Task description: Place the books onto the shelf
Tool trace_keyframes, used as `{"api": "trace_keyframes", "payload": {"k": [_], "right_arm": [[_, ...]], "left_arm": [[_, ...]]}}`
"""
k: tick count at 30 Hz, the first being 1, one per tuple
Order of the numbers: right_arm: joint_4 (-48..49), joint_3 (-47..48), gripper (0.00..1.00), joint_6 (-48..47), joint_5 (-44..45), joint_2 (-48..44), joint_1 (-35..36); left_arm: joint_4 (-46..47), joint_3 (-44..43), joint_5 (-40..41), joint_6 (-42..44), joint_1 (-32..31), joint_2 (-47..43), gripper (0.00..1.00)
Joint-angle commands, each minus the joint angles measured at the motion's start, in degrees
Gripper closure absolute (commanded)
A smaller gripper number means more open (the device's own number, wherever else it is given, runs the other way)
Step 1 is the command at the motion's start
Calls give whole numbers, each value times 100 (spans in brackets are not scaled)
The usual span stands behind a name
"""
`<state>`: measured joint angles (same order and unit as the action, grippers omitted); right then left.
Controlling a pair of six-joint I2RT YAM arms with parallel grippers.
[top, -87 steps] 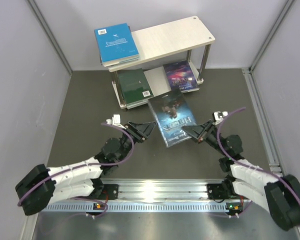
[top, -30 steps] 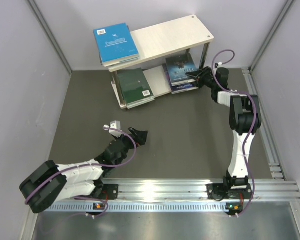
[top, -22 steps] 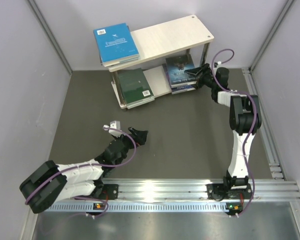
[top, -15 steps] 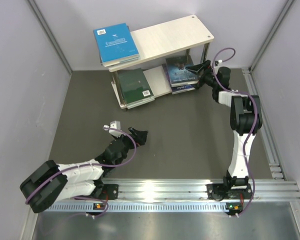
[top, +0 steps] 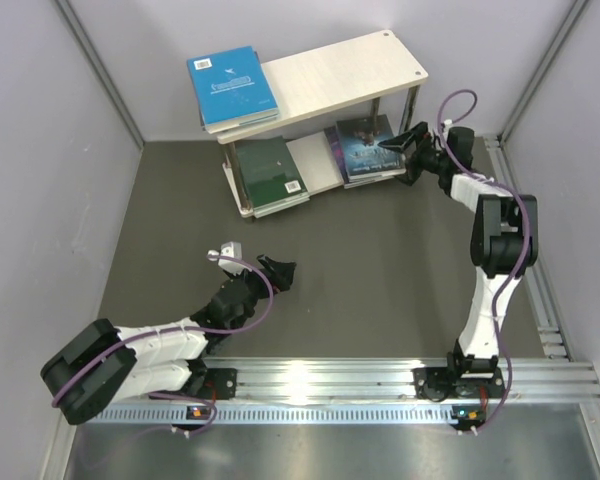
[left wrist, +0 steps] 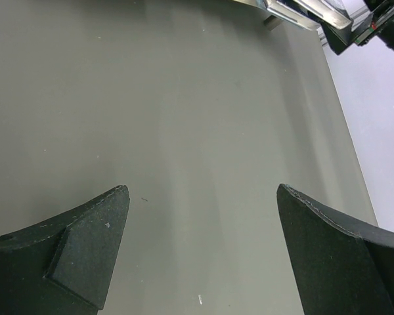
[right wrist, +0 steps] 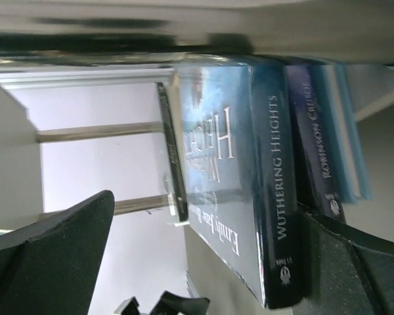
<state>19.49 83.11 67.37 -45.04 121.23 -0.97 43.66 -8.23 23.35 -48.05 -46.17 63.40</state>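
Right gripper wide, empty, at Wuthering Heights on the shelf's lower board. Back straight out so the book isn't dragged. Left gripper wide, empty.

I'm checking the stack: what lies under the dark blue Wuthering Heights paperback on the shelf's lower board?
Directly beneath: a purple-spined Robinson Crusoe paperback, then a light blue book. Their covers are covered by the dark blue paperback.
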Motion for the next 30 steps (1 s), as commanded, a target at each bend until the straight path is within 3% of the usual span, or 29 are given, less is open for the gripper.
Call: {"api": "trace_keyframes", "payload": {"k": [1,4,13,14,15,27,30], "right_arm": [[-1916,616,0,-1155,223,-293,-122],[-2868,934,0,-1691,329,-267,-123],[-3460,584,2,-2369,601,-495,-193],[-3460,557,7,-2387,593,-504,-201],[-3443,548,19,-2396,592,-513,-202],[-3416,575,60,-2378,575,-636,-210],[-3302,601,64,-2325,610,-627,-210]], "left_arm": [[240,-109,-59,-11,38,32,1],[231,-118,-59,-2,47,41,1],[213,-135,-68,-2,38,59,1],[213,-135,-68,-11,47,50,1],[213,-135,-68,-2,38,59,1],[204,-144,-85,-20,56,85,1],[204,-144,-85,-20,56,85,1]]}}
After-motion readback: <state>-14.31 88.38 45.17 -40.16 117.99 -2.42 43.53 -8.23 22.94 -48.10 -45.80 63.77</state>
